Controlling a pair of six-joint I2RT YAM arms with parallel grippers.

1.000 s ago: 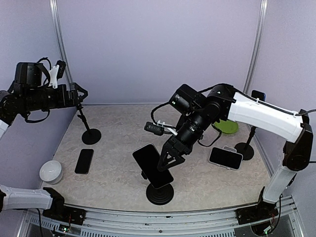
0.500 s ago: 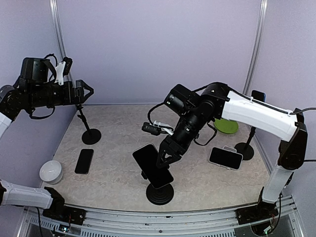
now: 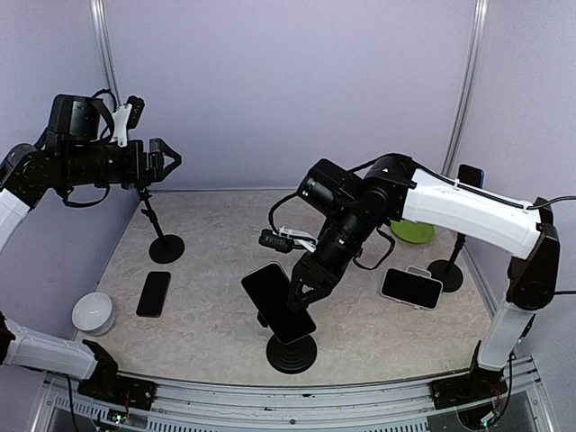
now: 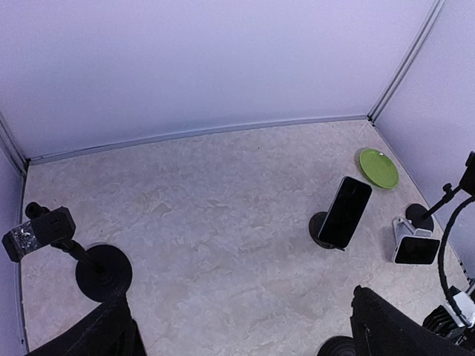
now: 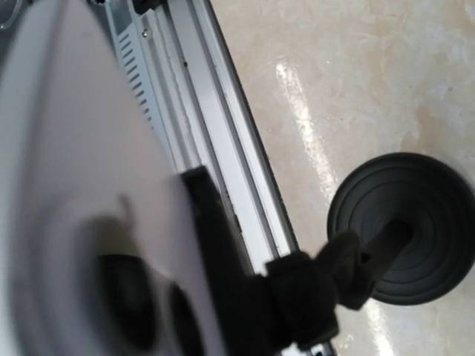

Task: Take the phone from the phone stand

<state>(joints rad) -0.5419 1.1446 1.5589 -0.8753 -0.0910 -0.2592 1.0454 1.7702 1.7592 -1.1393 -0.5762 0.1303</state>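
A black-screened phone (image 3: 278,301) leans in the clamp of a black stand (image 3: 291,354) at the table's front centre. My right gripper (image 3: 303,290) is closing, its fingers at the phone's upper right edge. In the right wrist view the phone's pale back (image 5: 74,185) fills the left, blurred and very close, with the stand's clamp (image 5: 326,297) and round base (image 5: 408,230) below; my own fingers do not show there. My left gripper (image 3: 166,157) is open and empty, held high at the far left. Its view shows another phone (image 4: 345,211) on a stand farther back.
A black phone (image 3: 154,293) lies flat at the left beside a white bowl (image 3: 93,312). An empty stand (image 3: 165,243) stands behind them. At the right are a green plate (image 3: 414,231), a phone in a white holder (image 3: 411,288) and another stand (image 3: 444,274).
My right gripper has partly closed at the phone's edge. My left arm has swung to the right, still high above the table.
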